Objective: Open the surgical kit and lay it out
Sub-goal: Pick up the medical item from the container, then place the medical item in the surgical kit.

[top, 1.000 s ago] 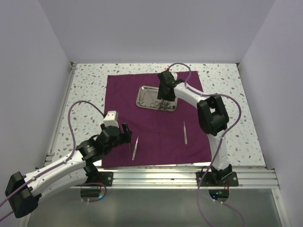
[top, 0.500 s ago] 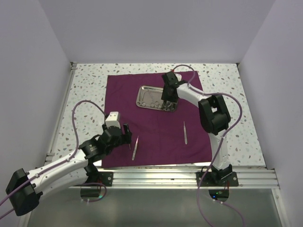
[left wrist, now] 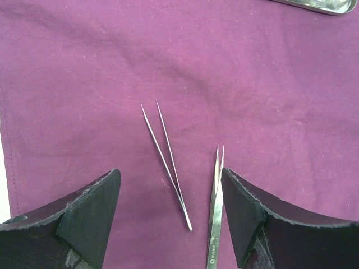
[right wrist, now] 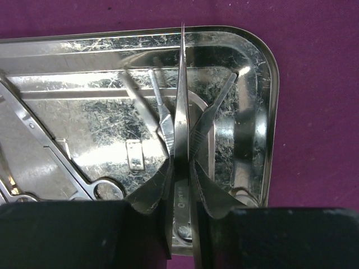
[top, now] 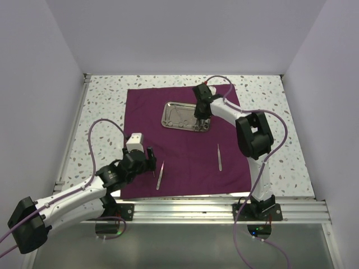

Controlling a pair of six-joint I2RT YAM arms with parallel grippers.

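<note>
While the right gripper (right wrist: 182, 185) has edged toward the right end of the steel tray (right wrist: 255, 67) in the past second, it has just closed on the held tweezers (right wrist: 181, 112). The left gripper (left wrist: 171, 196), jaws apart, hovers over the purple cloth (left wrist: 269, 84), which bears three more: splayed tweezers (left wrist: 182, 210), cropped tweezers (left wrist: 213, 224) at the frame edge, third tweezers (top: 219, 156) apart. Ring-handled instruments (right wrist: 33, 129): count unclear amid reflections.

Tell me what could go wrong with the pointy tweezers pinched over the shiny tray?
The right gripper pinches the tweezers near one end, so they might swivel or slip into the tray. The open left gripper hangs over a thin pair and a thicker pair, close together on the cloth; it might nudge one reaching for the other.
</note>
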